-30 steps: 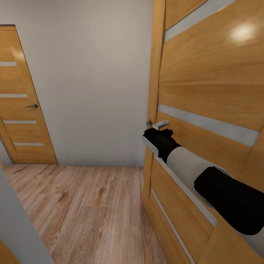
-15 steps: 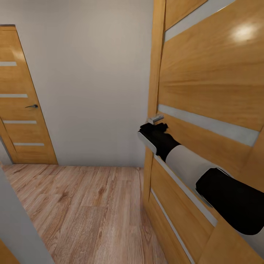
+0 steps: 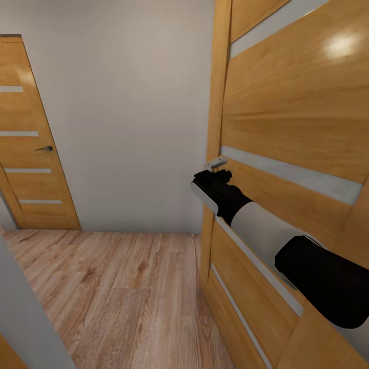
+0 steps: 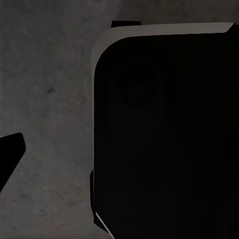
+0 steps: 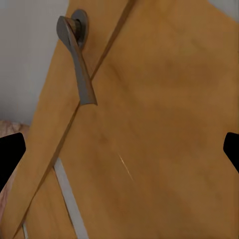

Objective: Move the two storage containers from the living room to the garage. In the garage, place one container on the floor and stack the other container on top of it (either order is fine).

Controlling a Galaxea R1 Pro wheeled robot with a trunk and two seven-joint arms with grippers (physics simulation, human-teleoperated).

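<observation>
The two storage containers are out of view. My right gripper [image 3: 212, 177] is stretched out to a wooden door [image 3: 287, 118] close on the right, just below its grey lever handle [image 3: 216, 163]. Seen from the right wrist, the handle [image 5: 77, 59] lies ahead of the gripper [image 5: 119, 154], whose dark fingertips [image 5: 10, 154] stand wide apart, open with nothing between them. The left wrist view is dark: one fingertip [image 4: 10, 154] of the left gripper shows over a grey speckled surface, beside a black part of my own body [image 4: 164, 129].
I stand in a narrow hallway with a light wood plank floor [image 3: 118, 292]. A plain white wall [image 3: 128, 102] closes the far end. A second wooden door [image 3: 25, 154] with its own handle stands shut at the left. A grey wall edge [image 3: 25, 318] is near on the left.
My right gripper has risen a little and shifted left, closing on the lever handle from below. The view itself has not shifted.
</observation>
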